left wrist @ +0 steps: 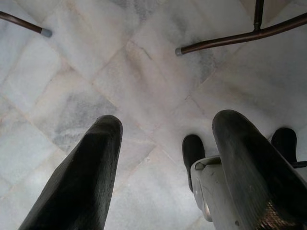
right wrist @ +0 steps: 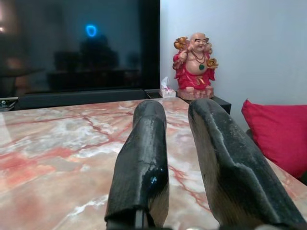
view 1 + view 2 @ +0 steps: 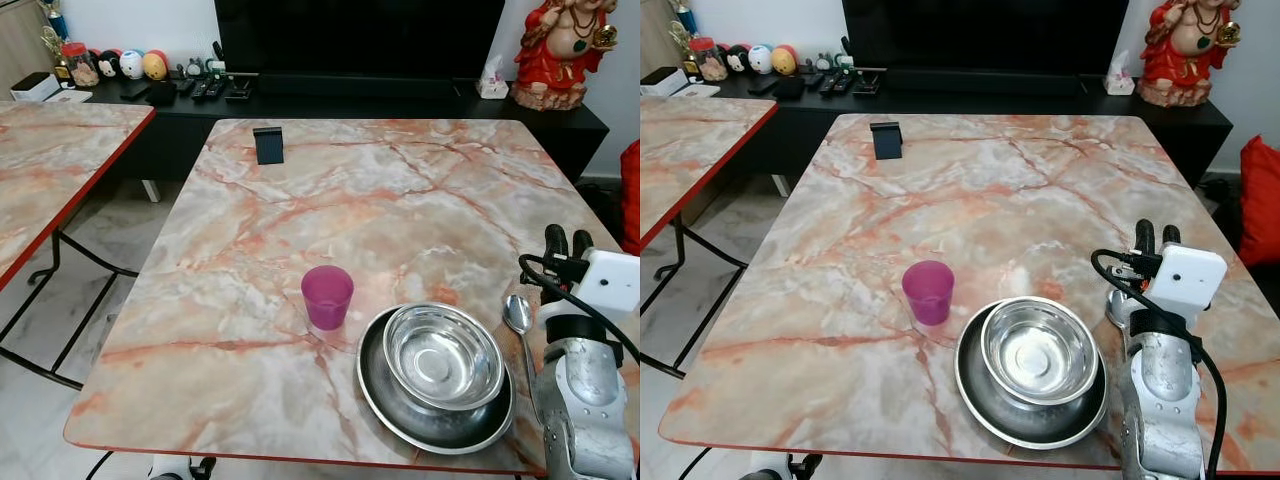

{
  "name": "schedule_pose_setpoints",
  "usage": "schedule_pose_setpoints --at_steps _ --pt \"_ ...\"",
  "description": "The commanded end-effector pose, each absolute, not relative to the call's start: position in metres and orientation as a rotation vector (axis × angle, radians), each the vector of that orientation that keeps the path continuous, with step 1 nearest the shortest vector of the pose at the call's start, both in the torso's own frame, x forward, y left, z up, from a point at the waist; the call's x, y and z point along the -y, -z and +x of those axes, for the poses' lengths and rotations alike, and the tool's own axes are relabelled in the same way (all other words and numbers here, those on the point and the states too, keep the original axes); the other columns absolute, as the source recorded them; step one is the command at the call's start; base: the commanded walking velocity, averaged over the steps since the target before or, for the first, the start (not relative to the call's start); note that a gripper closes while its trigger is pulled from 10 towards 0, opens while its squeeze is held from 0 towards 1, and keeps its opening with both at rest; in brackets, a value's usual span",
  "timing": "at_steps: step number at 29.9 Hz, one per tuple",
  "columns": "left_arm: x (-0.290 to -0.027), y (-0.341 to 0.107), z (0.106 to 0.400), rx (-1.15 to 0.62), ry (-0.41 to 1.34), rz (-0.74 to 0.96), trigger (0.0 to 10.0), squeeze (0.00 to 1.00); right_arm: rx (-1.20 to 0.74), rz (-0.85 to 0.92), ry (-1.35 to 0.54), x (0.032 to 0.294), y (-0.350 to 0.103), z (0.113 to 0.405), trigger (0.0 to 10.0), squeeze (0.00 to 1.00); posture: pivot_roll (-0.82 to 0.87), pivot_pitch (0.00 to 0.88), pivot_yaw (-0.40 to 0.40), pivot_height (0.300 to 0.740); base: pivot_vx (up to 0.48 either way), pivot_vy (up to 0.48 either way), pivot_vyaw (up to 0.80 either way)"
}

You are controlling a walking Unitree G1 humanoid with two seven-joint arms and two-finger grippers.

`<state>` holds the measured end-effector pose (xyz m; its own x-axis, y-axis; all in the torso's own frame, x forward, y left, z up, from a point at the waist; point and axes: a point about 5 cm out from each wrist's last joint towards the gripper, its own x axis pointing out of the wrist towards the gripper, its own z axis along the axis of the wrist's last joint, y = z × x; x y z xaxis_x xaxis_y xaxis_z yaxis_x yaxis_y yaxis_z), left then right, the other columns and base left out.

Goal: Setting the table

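1. Spoon (image 3: 519, 316) flat on the marble table (image 3: 400, 190), just left of the right gripper (image 3: 568, 243) and a little nearer the robot, right beside the plate.
2. Steel bowl (image 3: 443, 355) sitting inside the steel plate (image 3: 385, 395), further left of the right gripper, near the table's front edge.
3. Pink cup (image 3: 327, 296) upright, further left again, just beside the plate's rim but not touching it, as far as can be seen.
4. Right gripper low over the table's right side, two black fingers (image 2: 144, 158) a small way apart with nothing between them, pointing toward the red statue (image 2: 194, 64).
5. Looks like the spoon step: probably done or nearly done, since nothing is held.
6. To do it well: check the spoon lies straight beside the plate, handle toward the near edge.
7. If fixing it, come down gently from above, pinch the thin handle, not the round end.
8. Keep clear of the plate's rim; a bump could slide the bowl or knock the cup.
9. Left gripper (image 1: 163, 167) hanging down over the tiled floor (image 1: 144, 72), fingers spread, holding nothing.
10. Small dark stand (image 3: 268, 144) far ahead and to the left, well apart from all this.
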<state>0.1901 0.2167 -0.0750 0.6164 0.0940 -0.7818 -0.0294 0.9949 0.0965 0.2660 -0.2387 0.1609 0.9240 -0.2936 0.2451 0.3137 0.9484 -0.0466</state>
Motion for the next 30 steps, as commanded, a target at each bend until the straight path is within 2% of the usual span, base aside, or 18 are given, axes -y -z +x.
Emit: schedule_pose_setpoints --at_steps 1,20,30 --pt "-0.22 0.077 0.186 -0.916 -0.081 0.076 10.0 0.0 0.243 -0.09 0.31 0.238 -0.162 0.268 10.0 0.0 0.01 0.0 -0.001 0.74 0.0 0.0 0.0" --pt "-0.233 0.076 0.181 -0.946 -0.101 0.079 10.0 0.0 0.268 -0.108 0.304 0.235 -0.17 0.27 10.0 0.0 0.01 0.0 0.0 0.74 0.0 0.338 0.0" --pt "-0.234 0.076 0.181 -0.949 -0.109 0.07 10.0 0.0 0.289 -0.097 0.307 0.235 -0.175 0.272 10.0 0.0 0.01 0.0 -0.004 0.74 0.0 0.358 0.64"
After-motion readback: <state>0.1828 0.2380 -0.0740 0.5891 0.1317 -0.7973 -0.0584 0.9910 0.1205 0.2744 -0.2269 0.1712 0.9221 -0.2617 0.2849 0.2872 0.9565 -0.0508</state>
